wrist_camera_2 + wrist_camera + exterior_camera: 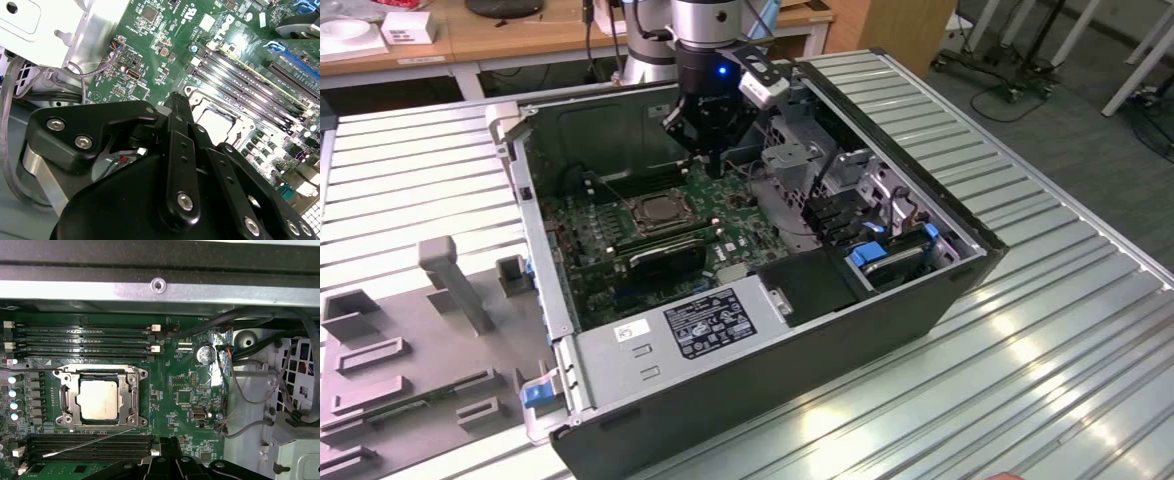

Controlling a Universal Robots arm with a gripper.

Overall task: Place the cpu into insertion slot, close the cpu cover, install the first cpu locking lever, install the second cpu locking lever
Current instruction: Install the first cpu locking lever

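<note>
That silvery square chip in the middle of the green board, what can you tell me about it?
The cpu is a small flat square with a dull silvery-grey metal top, plain and slightly reflective. It lies level in the insertion slot on the green board, with the thin silver cpu cover framing it on all sides. Nothing rests on its top; the gripper hangs off to one side, clear of it.

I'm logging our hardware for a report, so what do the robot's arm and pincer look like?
In the exterior view the arm is a silvery cylinder ending in a black wrist block with a small blue light and a pale boxy camera beside it. The pincer is black; in the second wrist view its jointed links carry silver screw heads.
</note>
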